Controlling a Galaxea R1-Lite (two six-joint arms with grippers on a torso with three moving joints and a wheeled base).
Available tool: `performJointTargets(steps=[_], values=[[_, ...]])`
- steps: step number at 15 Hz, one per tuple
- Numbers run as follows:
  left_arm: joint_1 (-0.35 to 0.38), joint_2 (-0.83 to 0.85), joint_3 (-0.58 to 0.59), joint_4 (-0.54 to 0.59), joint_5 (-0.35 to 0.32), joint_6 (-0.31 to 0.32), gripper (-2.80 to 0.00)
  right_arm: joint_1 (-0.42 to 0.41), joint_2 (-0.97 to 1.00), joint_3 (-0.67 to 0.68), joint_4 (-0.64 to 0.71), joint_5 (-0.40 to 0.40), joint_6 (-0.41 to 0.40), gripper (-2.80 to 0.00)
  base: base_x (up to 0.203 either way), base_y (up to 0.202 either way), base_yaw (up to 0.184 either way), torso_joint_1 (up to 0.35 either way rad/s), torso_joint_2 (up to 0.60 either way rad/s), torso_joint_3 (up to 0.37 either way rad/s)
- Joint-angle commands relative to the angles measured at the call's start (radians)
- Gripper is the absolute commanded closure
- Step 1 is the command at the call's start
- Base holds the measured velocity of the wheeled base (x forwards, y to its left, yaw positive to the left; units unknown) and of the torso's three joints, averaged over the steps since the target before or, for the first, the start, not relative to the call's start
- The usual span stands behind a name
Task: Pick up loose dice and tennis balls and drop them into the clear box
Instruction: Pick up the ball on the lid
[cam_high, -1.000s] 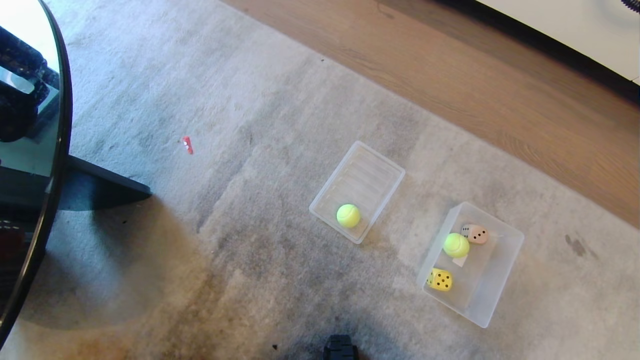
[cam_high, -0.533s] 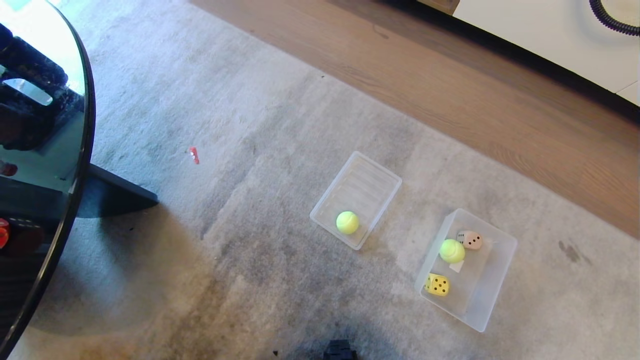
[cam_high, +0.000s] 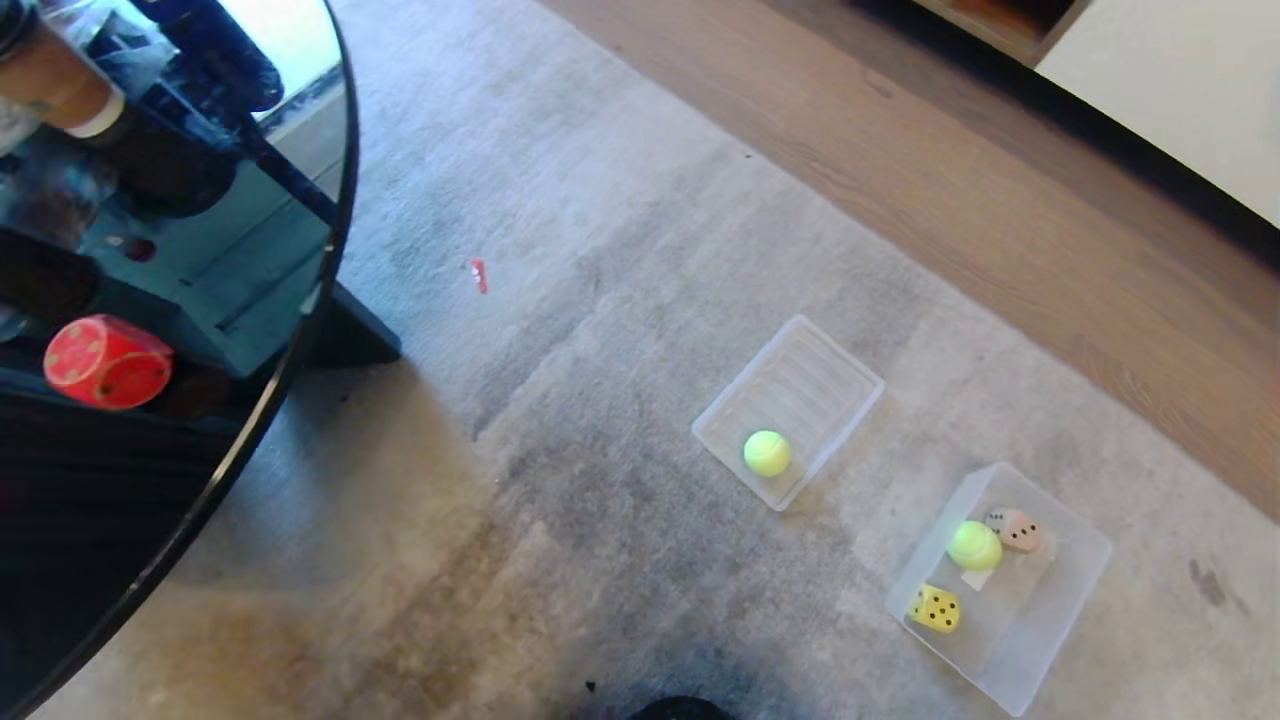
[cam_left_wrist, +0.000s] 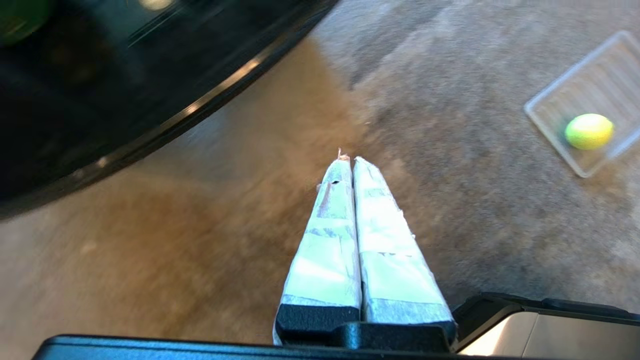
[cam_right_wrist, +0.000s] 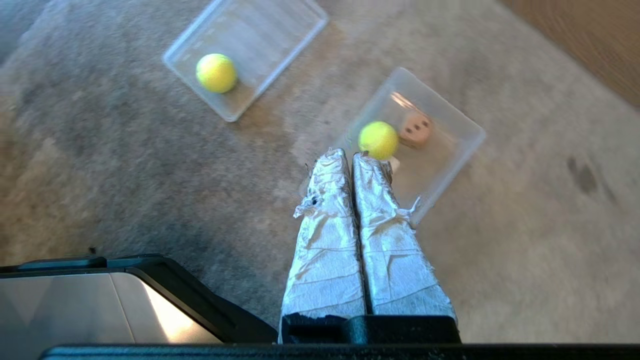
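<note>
A: Head view, box (cam_high: 1070, 590)?
B: On carpet (cam_high: 600, 420), holding ball (cam_high: 974, 545), tan die (cam_high: 1020, 530), yellow die (cam_high: 935, 608). Second ball (cam_high: 767, 452) in tray (cam_high: 830, 365); red die (cam_high: 105, 362) on table (cam_high: 150, 520).
A: Grippers?
B: My left gripper (cam_left_wrist: 350, 159) and right gripper (cam_right_wrist: 347, 152): fingers together, empty.

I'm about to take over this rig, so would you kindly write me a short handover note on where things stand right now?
Left hand: shut, empty, above the carpet near the glass table.
Right hand: shut, empty, above the carpet, near the clear box.
Done: the clear box holds one tennis ball, the tan die and the yellow die.
Left: the second tennis ball lies in the shallow ridged tray beside the box; the red die sits at the glass table.
The green die is partly in view, on the glass table.
</note>
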Motion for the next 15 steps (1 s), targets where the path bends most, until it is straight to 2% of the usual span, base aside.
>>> performJointTargets(steps=[1, 8, 15], values=[[-0.001, 0.0, 0.0, 0.0, 0.001, -0.002, 0.0, 0.0, 0.002, 0.001, 0.001, -0.001, 0.0, 0.0, -0.001, -0.009, 0.162, 0.002, 0.0, 0.007], [-0.001, 0.0, 0.0, -0.002, 0.002, -0.007, 0.0, 0.0, 0.002, 0.001, 0.001, 0.001, 0.001, 0.0, 0.001, -0.008, 0.156, -0.001, 0.0, 0.0], [-0.001, 0.0, 0.0, -0.002, 0.001, -0.009, 0.0, 0.0, 0.002, 0.001, 0.001, 0.001, 0.002, 0.0, 0.0, 0.0, 0.012, 0.001, 0.0, -0.039]])
